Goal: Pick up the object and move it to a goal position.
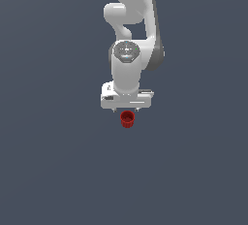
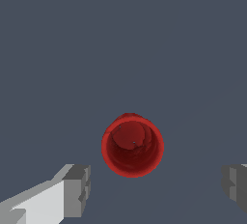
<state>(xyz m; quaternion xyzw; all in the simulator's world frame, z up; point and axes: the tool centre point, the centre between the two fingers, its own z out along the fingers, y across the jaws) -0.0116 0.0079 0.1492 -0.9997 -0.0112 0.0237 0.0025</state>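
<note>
The object (image 1: 127, 119) is a small dark-red cup with a hollow top, standing upright on the flat grey floor. In the exterior view it sits just in front of and below the white gripper (image 1: 126, 108), whose short fingertips point down above it. In the wrist view I look straight down into the object (image 2: 132, 145); the two grey fingertips (image 2: 77, 189) stand wide apart on either side, and the gripper (image 2: 157, 187) is open with nothing between them. The cup lies slightly off the line between the fingers, touching neither.
The white arm (image 1: 130, 30) rises behind the gripper in the exterior view. The grey floor (image 1: 58, 161) spreads uniformly around the cup, with no other object showing.
</note>
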